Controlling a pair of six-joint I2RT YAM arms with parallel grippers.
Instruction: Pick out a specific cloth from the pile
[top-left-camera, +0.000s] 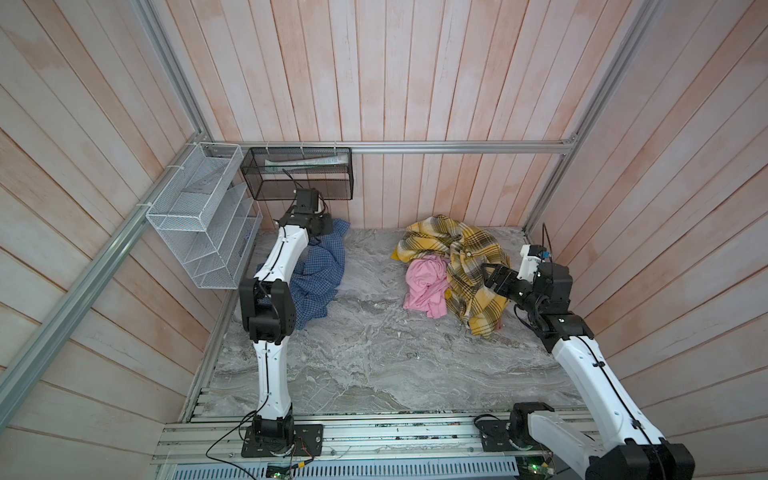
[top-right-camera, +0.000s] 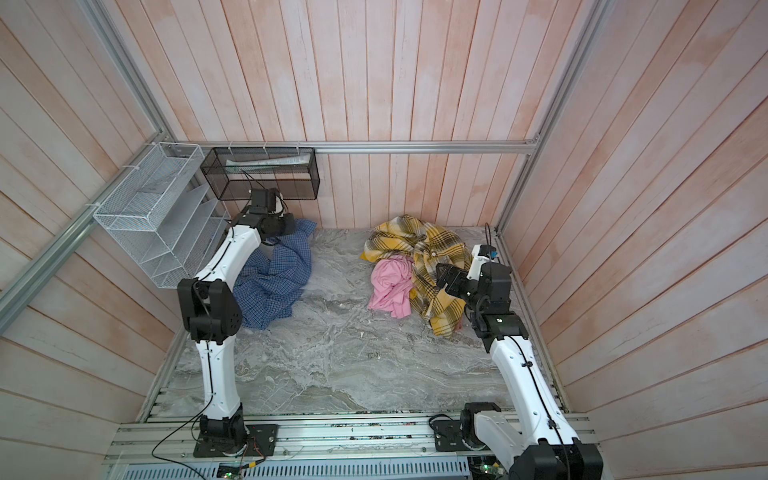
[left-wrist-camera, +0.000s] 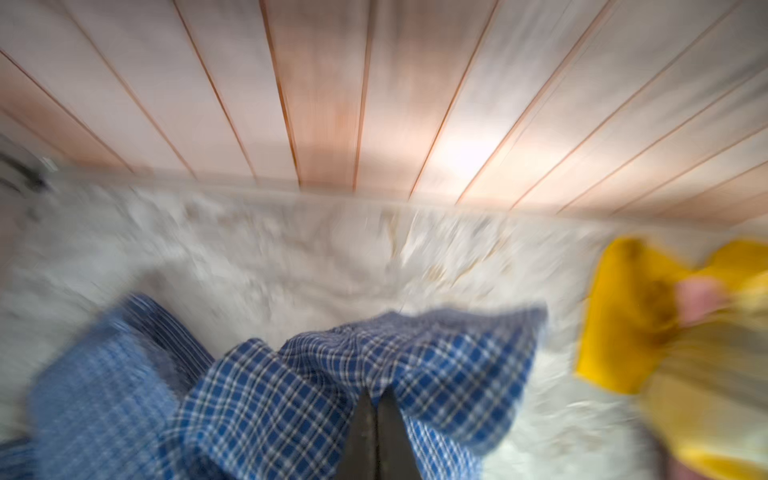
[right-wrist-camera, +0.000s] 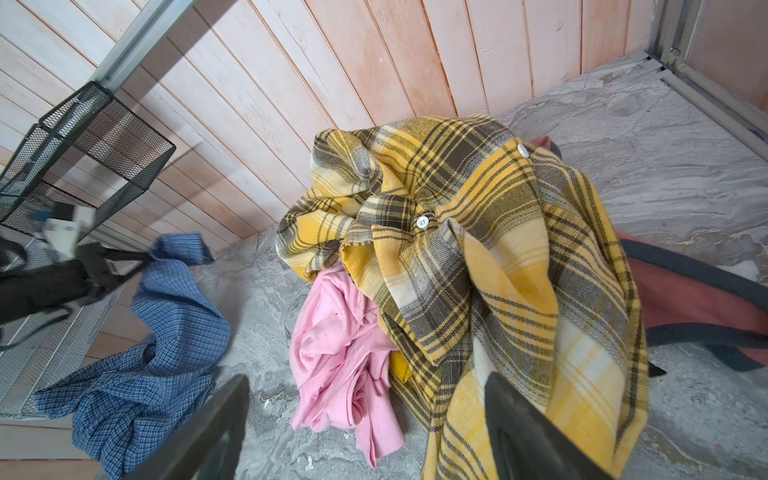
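Pile (top-left-camera: 457, 270): mixed garments, heaped on the right.
Cloth (top-left-camera: 320, 270): blue check shirt, left side, well apart from it.
Left gripper (left-wrist-camera: 376, 411): jaws together, apparently on a fold (wrist view blurs); lift slowly, watch for slipping.
Right gripper (right-wrist-camera: 365, 378): jaws apart, empty, near pile.

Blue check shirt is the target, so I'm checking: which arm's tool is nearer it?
Left. The left tool is shut on the blue check shirt; the right tool stands open across the table, at the yellow plaid cloth.
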